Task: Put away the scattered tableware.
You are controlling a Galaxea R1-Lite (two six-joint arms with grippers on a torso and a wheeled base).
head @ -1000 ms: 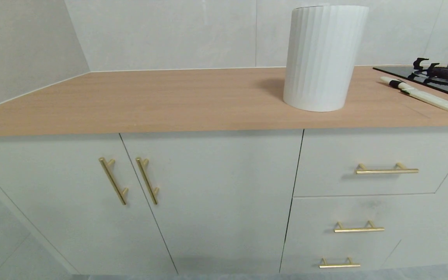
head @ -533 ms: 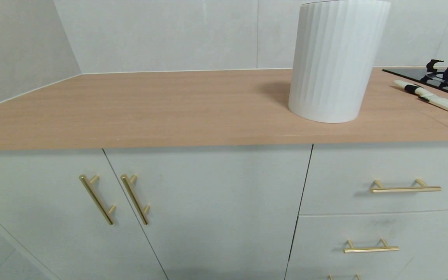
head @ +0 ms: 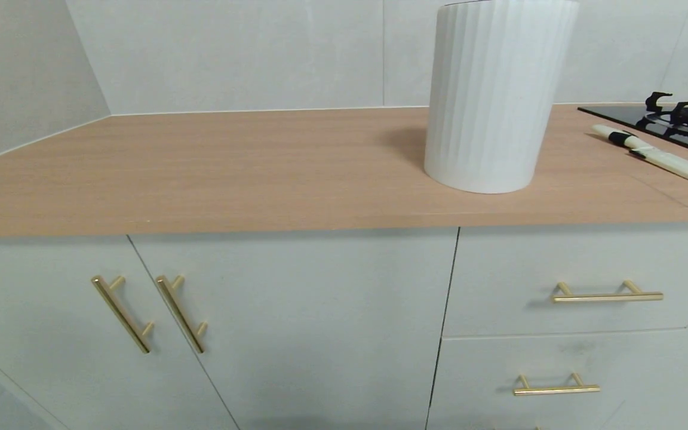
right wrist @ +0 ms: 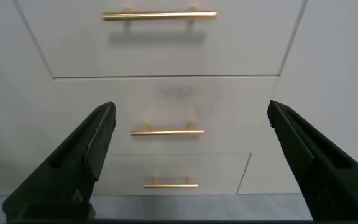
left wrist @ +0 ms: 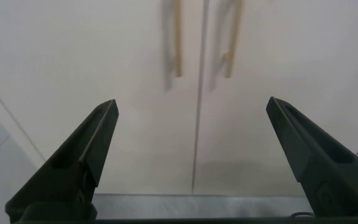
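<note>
Head view first: where is the tableware?
– What looks like a pale knife (head: 657, 156) with a black band near one end lies flat on the wooden countertop (head: 230, 173). It sits at the robot's right, just beside the black hob (head: 666, 122). A tall ribbed white container (head: 490, 95) stands upright to its left, apart from it.
– Any print on the knife?
– Too small to tell.
– And the grippers?
– The left gripper (left wrist: 191, 102) has its fingers spread wide with nothing between them. It faces the two cabinet doors (left wrist: 104, 74) with upright brass handles (left wrist: 179, 37). The right gripper (right wrist: 191, 106) is likewise spread and unloaded, facing the stacked drawers (right wrist: 166, 93) with their horizontal brass pulls (right wrist: 160, 15).
</note>
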